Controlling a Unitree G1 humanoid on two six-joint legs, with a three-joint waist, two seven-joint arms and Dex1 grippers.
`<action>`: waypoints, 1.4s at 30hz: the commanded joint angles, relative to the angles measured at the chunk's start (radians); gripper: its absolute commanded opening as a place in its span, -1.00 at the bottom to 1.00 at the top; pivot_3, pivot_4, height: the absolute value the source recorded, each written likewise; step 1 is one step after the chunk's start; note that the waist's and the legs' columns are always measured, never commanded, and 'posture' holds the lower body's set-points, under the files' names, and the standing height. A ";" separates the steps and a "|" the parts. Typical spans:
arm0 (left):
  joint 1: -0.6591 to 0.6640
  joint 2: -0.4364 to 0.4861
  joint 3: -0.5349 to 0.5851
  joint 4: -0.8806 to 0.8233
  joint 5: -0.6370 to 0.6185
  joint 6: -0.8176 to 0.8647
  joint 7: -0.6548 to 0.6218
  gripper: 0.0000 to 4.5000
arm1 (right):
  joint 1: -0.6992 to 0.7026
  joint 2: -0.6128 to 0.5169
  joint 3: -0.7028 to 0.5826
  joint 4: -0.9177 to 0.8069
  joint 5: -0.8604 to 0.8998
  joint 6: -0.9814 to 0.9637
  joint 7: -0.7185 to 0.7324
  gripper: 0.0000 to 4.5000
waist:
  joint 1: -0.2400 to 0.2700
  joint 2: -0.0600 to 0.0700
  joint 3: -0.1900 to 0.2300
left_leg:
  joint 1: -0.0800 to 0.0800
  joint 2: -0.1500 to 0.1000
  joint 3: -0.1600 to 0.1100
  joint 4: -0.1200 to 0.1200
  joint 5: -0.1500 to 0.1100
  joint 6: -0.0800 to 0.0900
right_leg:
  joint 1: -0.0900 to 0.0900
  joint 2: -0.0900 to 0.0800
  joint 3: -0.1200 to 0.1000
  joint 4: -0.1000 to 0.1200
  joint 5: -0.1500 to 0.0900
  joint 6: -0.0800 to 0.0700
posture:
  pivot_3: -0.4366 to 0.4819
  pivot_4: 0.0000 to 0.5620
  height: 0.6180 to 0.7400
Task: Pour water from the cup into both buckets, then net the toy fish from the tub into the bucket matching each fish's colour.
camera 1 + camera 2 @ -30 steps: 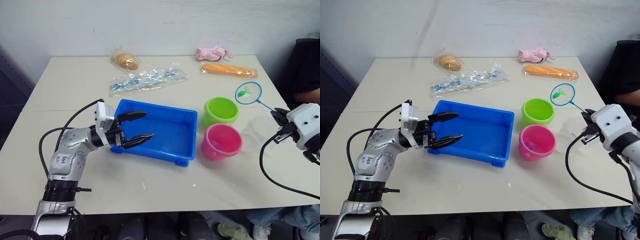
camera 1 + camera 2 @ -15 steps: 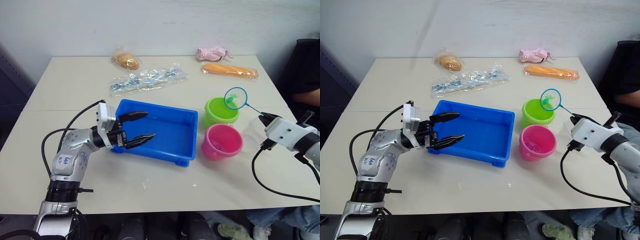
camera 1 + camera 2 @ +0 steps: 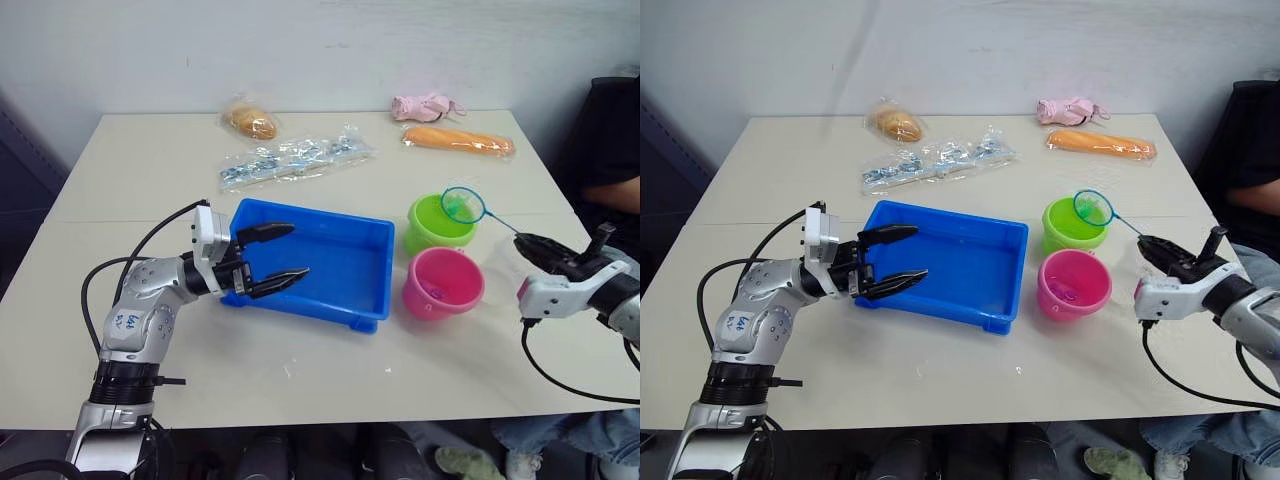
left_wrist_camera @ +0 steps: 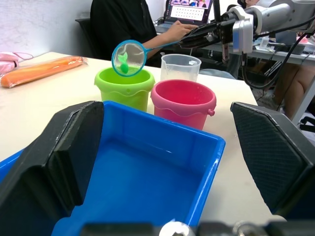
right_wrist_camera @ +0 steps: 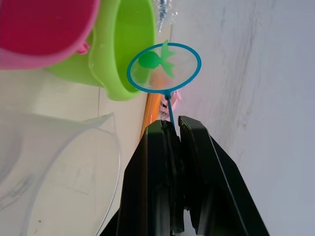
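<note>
Right gripper (image 5: 172, 129): black fingers clamped together on the thin wire handle of the small round blue-rimmed mesh net (image 5: 164, 67). Net carries one tiny green plastic fish (image 5: 155, 59) and hangs over the rim of the lime green round plastic bucket (image 3: 440, 221), beside the hot pink bucket (image 3: 444, 283). Left gripper (image 3: 272, 253): fingers spread wide, empty, over the near-left end of the shallow rectangular bright blue plastic tub (image 3: 330, 260). Clear plastic measuring cup (image 4: 180, 67) stands just right of the buckets.

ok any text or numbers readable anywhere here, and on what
Blue handwritten marks on the left arm's silver housing: too small to read.
Faint printing on the cup: blurred, unreadable.
Laptop screen behind the table: content too small to read.
Nothing legible on the tub, the buckets or the net.
</note>
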 commanded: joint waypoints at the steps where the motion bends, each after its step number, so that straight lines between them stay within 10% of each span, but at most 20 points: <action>1: -0.020 0.004 0.011 0.001 -0.002 -0.014 -0.010 0.98 | -0.021 -0.026 -0.003 -0.025 -0.027 -0.011 -0.037 -1.00 | -0.001 0.000 0.000 | 0.000 0.000 0.000 0.000 0.000 0.000 | 0.000 0.000 0.000 0.000 0.000 0.000 | -0.05 -0.47 1.00; 11: -0.040 -0.009 0.006 0.023 0.004 -0.023 -0.024 0.98 | -0.046 -0.003 -0.012 -0.005 0.134 0.010 -0.007 -1.00 | -0.005 0.000 0.000 | 0.000 0.000 0.000 0.000 0.000 0.000 | 0.000 0.000 0.000 0.000 0.000 0.000 | -0.05 -0.47 1.00; 20: 0.018 0.166 0.102 -0.026 -0.092 -0.020 -0.260 0.98 | 0.007 0.046 -0.020 -0.410 1.253 0.568 0.471 -1.00 | -0.019 0.000 0.000 | 0.000 0.001 -0.003 0.000 0.000 0.000 | 0.001 0.001 -0.002 0.000 0.000 0.000 | -0.05 -0.47 1.00; 25: 0.116 0.256 0.177 -0.087 -0.150 -0.001 -0.343 0.98 | 0.041 0.017 0.003 -0.598 1.497 0.845 0.564 -1.00 | -0.011 0.000 0.000 | 0.000 0.000 -0.004 0.001 -0.001 0.002 | 0.002 -0.002 -0.002 0.000 0.000 0.000 | -0.05 -0.47 1.00; 42: 0.652 0.407 0.295 -0.322 -0.174 -0.037 -0.481 0.98 | 0.103 0.227 0.512 -0.643 1.058 0.863 0.685 -1.00 | -0.018 -0.001 0.000 | 0.001 -0.001 -0.004 0.001 -0.003 0.003 | 0.003 -0.003 -0.002 -0.002 -0.001 -0.001 | -0.05 -0.47 1.00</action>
